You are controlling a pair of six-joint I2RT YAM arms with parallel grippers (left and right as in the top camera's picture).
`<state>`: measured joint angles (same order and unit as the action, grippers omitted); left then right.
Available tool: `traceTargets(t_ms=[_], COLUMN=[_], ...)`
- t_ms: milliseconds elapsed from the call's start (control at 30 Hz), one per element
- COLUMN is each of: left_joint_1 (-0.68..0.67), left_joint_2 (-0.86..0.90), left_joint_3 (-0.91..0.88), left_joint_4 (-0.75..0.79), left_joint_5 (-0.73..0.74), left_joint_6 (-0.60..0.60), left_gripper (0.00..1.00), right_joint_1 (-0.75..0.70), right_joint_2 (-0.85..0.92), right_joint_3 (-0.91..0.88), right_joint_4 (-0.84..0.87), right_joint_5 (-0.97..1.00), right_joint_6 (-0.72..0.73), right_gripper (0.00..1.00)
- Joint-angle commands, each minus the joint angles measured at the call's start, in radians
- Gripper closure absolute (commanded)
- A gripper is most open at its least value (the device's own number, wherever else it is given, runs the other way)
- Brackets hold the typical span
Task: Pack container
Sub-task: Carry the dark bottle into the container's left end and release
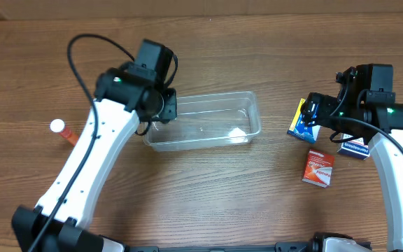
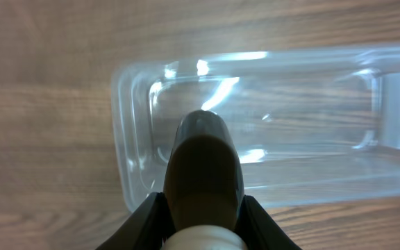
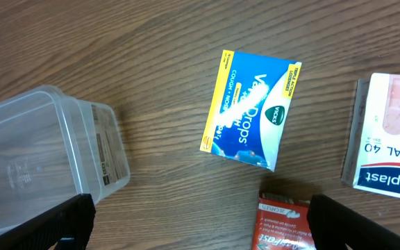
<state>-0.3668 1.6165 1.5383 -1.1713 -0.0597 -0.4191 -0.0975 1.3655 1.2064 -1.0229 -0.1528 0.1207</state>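
The clear plastic container [image 1: 254, 105] lies in the middle of the table and holds nothing I can make out. My left gripper [image 2: 203, 215] is shut on a dark brown bottle [image 2: 203, 160] with a pale end. It holds the bottle over the container's left end [image 2: 127, 139]. In the overhead view the left wrist [image 1: 156, 98] hides the bottle. My right gripper [image 3: 200, 226] is open and empty above the blue and yellow cough-drop box.
A blue and yellow cough-drop box [image 1: 301, 120] [image 3: 248, 111], a red box [image 1: 319, 168] [image 3: 283, 222] and a white and blue plaster box [image 1: 355, 147] [image 3: 387, 139] lie at the right. An orange tube with a white cap [image 1: 63, 131] lies at the far left.
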Motion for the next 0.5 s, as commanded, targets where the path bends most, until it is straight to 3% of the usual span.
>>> traceTargets(t_ms=[0,200,467], left_joint_1=[0.000,0.002,0.044], left_joint_2=[0.027,0.133,0.212], left_joint_3=[-0.120,-0.179,-0.179], left_joint_4=[0.103,0.267,0.309], left_joint_5=[-0.022,-0.079,-0.134], left_joint_6=[-0.102,-0.102,-0.101], left_gripper=[0.95,0.94,0.91], right_joint_1=[-0.002,-0.002,-0.002], right_joint_2=[0.000,0.000,0.000], right_joint_3=[0.030,0.030,0.030], right_joint_4=[0.003,-0.002,-0.001], right_joint_5=[-0.007,-0.006,-0.006], right_joint_6=[0.008,0.007,0.007], right_gripper=[0.00,0.00,0.00])
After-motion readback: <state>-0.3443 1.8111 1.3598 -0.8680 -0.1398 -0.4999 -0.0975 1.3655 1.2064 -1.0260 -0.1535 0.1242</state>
